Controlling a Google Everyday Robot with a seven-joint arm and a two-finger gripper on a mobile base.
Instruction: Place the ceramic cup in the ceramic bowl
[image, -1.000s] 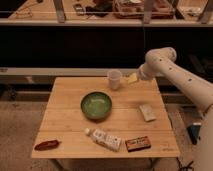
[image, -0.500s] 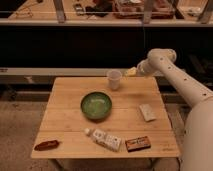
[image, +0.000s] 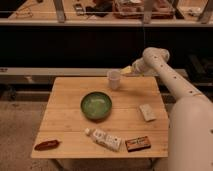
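Observation:
The ceramic cup (image: 114, 79), small, pale and handleless, is upright near the far edge of the wooden table (image: 65, 120). My gripper (image: 125, 71) is at the cup's upper right side, reaching in from the right and still above and clear of it. The ceramic bowl (image: 96, 106), green with a darker rim, sits empty at the table's middle, in front of and slightly left of the cup.
A white bottle (image: 104, 139) lies near the front edge with a brown packet (image: 137, 144) to its right. A pale sponge-like block (image: 147, 112) lies at the right. A reddish-brown item (image: 46, 145) lies at the front left corner. Dark shelving stands behind the table.
My arm's elbow has swung and the forearm now comes in more steeply. The gripper stays by the cup, which has hardly moved.

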